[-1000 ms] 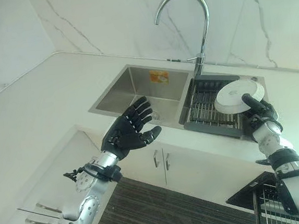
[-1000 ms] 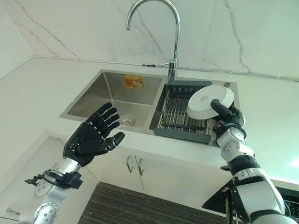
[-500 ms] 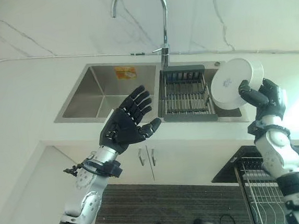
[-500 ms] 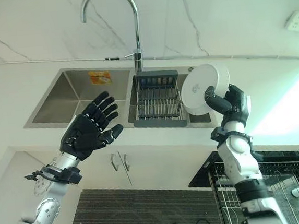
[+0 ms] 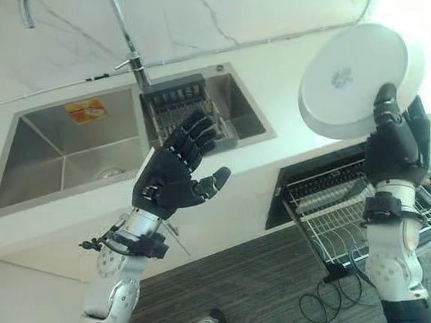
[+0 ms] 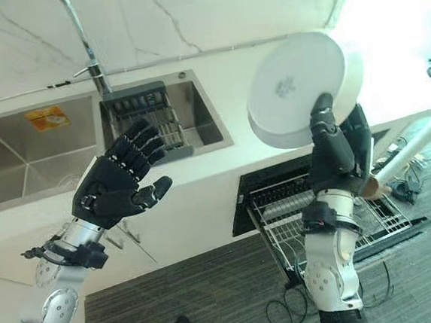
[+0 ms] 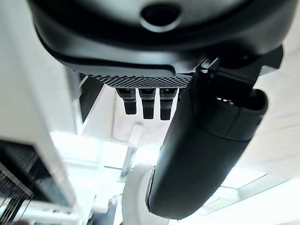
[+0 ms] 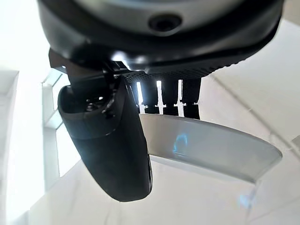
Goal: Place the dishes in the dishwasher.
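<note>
The right hand (image 5: 395, 142) pinches a white bowl (image 5: 355, 77) above the dishwasher rack (image 5: 333, 212), not yet loaded; the left hand (image 5: 173, 182) is spread empty.

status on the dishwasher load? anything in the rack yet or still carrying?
Done: the dishwasher rack is pulled out below the counter. Whether it holds dishes, I cannot tell.
In hand: the right hand pinches a white bowl, held high above the rack, tilted on its side.
Left: lower the bowl into the rack. The left hand is open and idle.
</note>
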`<state>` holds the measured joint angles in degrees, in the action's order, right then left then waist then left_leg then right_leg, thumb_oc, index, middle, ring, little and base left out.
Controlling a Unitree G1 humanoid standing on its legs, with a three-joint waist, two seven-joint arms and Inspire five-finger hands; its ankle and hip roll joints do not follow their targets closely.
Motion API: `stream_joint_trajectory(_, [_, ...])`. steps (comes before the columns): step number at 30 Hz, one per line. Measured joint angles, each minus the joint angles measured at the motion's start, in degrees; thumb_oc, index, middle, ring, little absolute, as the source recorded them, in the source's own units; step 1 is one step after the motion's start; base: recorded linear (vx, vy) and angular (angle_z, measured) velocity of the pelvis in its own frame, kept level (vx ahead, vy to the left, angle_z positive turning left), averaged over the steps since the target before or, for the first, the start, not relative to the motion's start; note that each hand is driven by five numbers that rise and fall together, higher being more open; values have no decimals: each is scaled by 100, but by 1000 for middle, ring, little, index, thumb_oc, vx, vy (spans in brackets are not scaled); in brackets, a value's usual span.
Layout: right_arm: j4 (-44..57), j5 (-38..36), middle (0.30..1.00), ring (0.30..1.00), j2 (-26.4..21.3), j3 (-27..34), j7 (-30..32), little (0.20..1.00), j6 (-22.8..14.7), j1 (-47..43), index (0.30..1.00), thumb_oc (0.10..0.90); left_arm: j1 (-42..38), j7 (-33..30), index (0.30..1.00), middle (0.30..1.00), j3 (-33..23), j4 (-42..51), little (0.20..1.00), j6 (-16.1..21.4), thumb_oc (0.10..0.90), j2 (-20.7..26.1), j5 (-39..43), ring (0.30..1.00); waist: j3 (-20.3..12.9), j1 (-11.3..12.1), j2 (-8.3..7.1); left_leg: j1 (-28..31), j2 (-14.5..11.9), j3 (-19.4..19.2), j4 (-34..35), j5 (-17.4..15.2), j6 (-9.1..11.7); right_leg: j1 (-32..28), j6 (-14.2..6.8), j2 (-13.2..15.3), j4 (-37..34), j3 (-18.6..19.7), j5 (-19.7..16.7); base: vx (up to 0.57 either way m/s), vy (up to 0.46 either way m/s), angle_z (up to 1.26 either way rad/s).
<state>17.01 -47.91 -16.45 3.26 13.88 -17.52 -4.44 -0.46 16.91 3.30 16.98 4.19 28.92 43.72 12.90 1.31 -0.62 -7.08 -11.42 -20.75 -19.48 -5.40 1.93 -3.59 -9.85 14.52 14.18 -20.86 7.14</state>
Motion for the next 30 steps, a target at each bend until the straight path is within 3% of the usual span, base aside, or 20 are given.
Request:
stream_joint_trajectory(4, [93, -6, 300, 300, -254, 73, 4, 300, 0, 144, 300, 400, 42, 21, 900, 900, -10, 449, 900, -12, 800, -63, -140, 900, -116, -248, 28, 2, -244, 22, 275, 271, 247, 348, 229, -228, 341, 142, 190, -26, -254, -25])
stream_joint_trajectory(9, [94, -56, 300, 300, -354, 340, 169, 300, -213, 200, 300, 400, 63, 277, 900, 900, 282, 472, 900, -102, 800, -88, -333, 900, -421, -420, 422, 39, -257, 31, 601, 529, 251, 626, 307, -346, 547, 324, 225, -41, -188, -21])
stream_joint_trajectory(17, [41, 503, 300, 300, -560, 243, 269, 300, -80, 452, 300, 400, 619, 1080, 900, 900, 525, 291, 900, -862, 800, -34, -606, 900, -520, -433, 442, 128, -254, -23, 827, 698, 287, 735, 324, -356, 610, 357, 262, -40, -152, -2])
stream_joint_trajectory(20, [-602, 1009, 300, 300, -847, 134, 40, 300, 109, 488, 300, 400, 1189, 1204, 900, 900, 1103, -878, 900, -1132, 800, -118, -568, 900, -578, -452, 435, 111, -338, -49, 903, 816, 324, 880, 426, -415, 795, 366, 341, -41, -200, -6])
stream_joint_trajectory(22, [-858, 1376, 300, 300, -932, 39, -16, 300, 353, 628, 300, 400, 1524, 956, 900, 900, 1262, -2010, 900, -1333, 800, -183, -617, 900, -610, -440, 403, 115, -429, -25, 1032, 954, 388, 940, 535, -547, 889, 372, 407, 7, -139, -4])
stream_joint_trajectory(24, [-1357, 1645, 300, 300, -1035, -35, -149, 300, 414, 659, 300, 400, 2048, 881, 900, 900, 1279, -3660, 900, -1074, 800, -455, -851, 900, -622, -378, 397, 135, -471, 0, 1206, 1150, 378, 1094, 633, -610, 1060, 360, 519, 50, -87, 2])
stream_joint_trajectory(26, [-1733, 1644, 300, 300, -1115, 13, -164, 300, 463, 786, 300, 400, 2009, 751, 900, 900, 861, -4534, 900, -798, 800, -742, -1019, 900, -635, -268, 398, 146, -437, 176, 1277, 1214, 407, 1122, 654, -585, 1118, 367, 605, 52, 35, -3])
stream_joint_trajectory(27, [-1900, 1642, 300, 300, -1068, -71, -245, 300, 517, 791, 300, 400, 1975, 757, 900, 900, 779, -4957, 900, -638, 800, -776, -1089, 900, -601, -138, 324, 229, -225, 602, 1196, 955, 396, 1137, 654, -557, 1132, 536, 611, 42, 59, -41])
stream_joint_trajectory(28, [-1952, 1643, 300, 300, -1045, -98, -352, 300, 541, 834, 300, 400, 1977, 740, 900, 900, 684, -5168, 900, -541, 800, -873, -1109, 900, -633, -89, 335, 280, -26, 780, 1147, 728, 382, 1165, 641, -531, 1134, 646, 591, 34, 68, -56])
stream_joint_trajectory(30, [-2003, 1716, 300, 300, -1015, -270, -473, 300, 562, 861, 300, 400, 1979, 702, 900, 900, 562, -5735, 900, -141, 800, -1036, -1383, 900, -653, -119, 363, 332, 28, 730, 1125, 665, 402, 1157, 598, -521, 1130, 765, 490, 61, 131, -33])
